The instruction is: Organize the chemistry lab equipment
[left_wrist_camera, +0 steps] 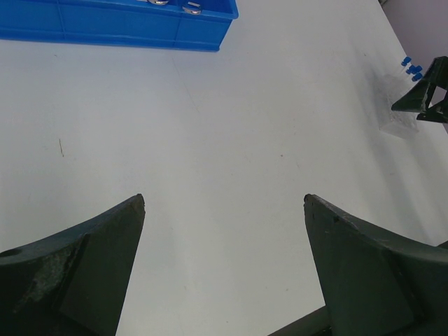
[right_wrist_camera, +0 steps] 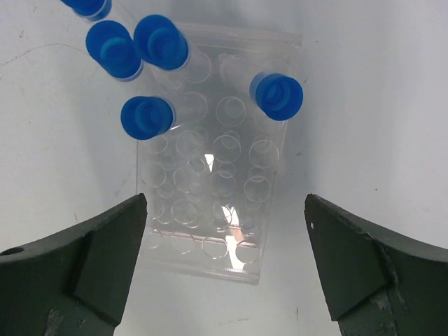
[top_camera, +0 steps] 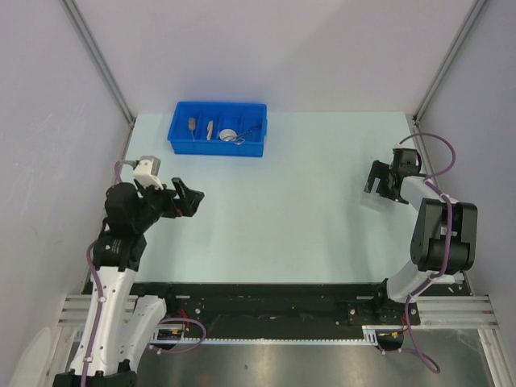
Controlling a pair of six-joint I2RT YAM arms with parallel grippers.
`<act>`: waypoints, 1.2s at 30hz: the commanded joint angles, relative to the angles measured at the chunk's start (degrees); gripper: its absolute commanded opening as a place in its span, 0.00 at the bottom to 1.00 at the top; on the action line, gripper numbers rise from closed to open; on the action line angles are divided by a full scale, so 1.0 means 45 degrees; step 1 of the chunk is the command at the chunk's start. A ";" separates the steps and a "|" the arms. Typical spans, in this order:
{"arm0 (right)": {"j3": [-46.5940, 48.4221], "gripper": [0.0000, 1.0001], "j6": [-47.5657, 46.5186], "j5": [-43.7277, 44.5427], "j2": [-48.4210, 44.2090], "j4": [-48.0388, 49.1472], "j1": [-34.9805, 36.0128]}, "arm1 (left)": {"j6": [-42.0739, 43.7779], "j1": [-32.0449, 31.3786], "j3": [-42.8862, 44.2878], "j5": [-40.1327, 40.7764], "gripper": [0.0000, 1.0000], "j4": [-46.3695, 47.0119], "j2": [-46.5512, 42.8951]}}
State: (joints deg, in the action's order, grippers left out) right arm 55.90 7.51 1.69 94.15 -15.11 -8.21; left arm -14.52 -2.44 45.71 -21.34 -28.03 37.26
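My left arm [top_camera: 121,242] stands raised over its base, forearm reaching right. My left gripper [top_camera: 190,198] has its jaws spread wide, nothing between them. My right arm [top_camera: 439,234] reaches away from its base. My right gripper [top_camera: 379,184] points down, jaws likewise wide, gripping nothing.

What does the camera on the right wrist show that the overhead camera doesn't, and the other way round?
Right wrist only: a clear rack with blue-capped tubes, close below. Overhead only: the blue bin with small tools in it, and the left gripper. Both: the open right gripper and the pale table.
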 commanded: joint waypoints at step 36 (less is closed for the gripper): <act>0.0761 0.36 -0.0770 0.1733 0.0367 0.1503 0.2210 | -0.0015 0.0073 -0.0237 -0.0062 1.00 0.0546 0.0314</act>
State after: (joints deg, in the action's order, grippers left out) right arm 56.55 6.33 8.60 98.65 -13.56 -1.13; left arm -14.57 -2.44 44.66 -21.34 -26.68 38.59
